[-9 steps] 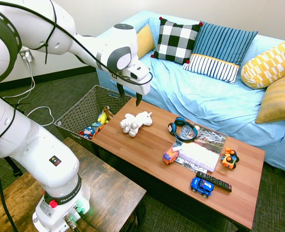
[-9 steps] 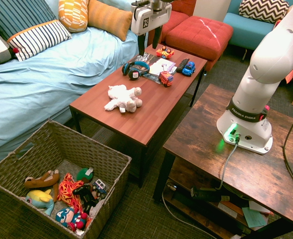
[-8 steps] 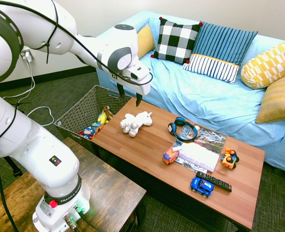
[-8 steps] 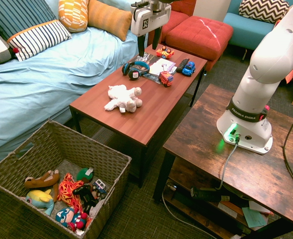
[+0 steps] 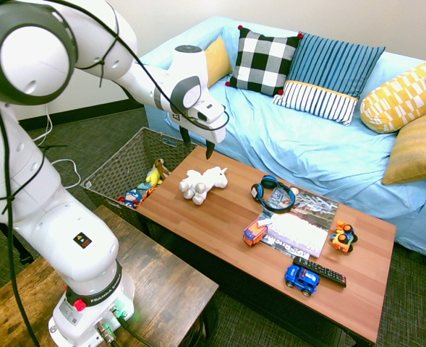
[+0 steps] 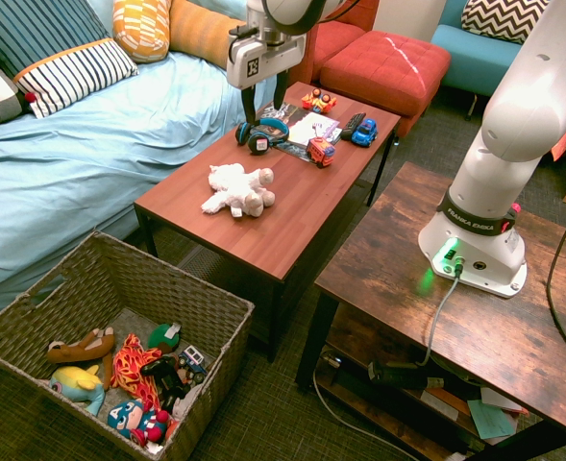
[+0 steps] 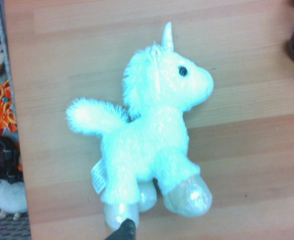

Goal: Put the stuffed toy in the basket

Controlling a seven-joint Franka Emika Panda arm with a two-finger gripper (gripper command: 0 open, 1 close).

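At the far left of the first exterior view you see the basket [image 5: 118, 173] on the floor, pressed against the left end of the table [image 5: 227, 224], with small toys lying inside it (a yellow plush [image 5: 153, 175] among them). Just right of it, on the table's left end, the stuffed toy [image 5: 202, 183] lies on its side, horn and head toward the sofa [image 5: 307, 152]. Your gripper [image 5: 196, 147] hangs above the toy, pointing down, its jaws spread wide and holding nothing, well clear of the plush. Further right you find blue headphones [image 5: 273, 194], then toy cars and a remote [image 5: 321, 271] at the right end.
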